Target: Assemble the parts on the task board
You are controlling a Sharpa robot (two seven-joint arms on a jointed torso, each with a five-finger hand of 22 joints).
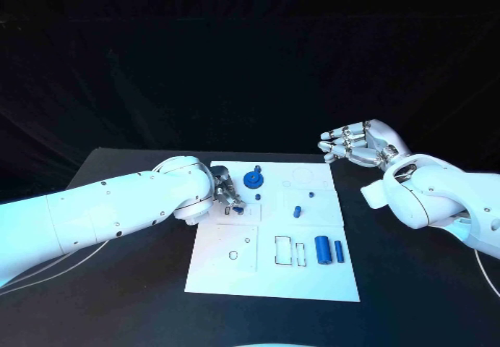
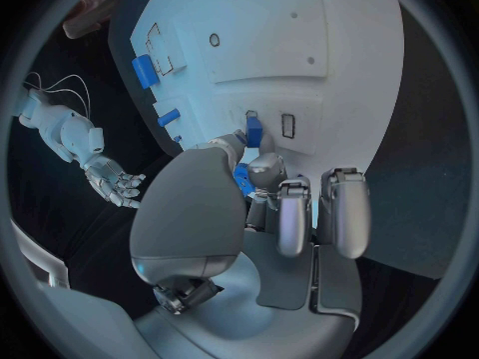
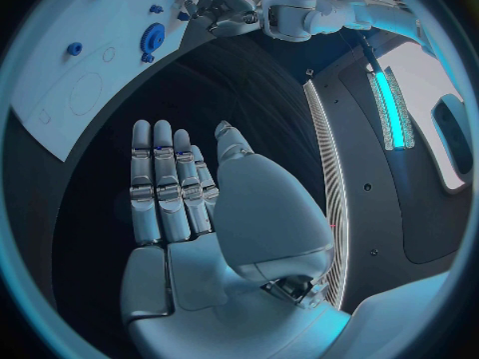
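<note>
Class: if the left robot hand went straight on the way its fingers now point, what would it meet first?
Probably the task board: the left robot hand already holds a small blue part just over it, though depth is unclear.

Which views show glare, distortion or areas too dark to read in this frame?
Head view: task board is brightly lit and near washed out under bluish light, while the background is black. Left wrist view: fisheye bends the board's edges; the left hand shades the small blue part at its fingers. Right wrist view: a bright cyan light strip glares beside the open right hand.
</note>
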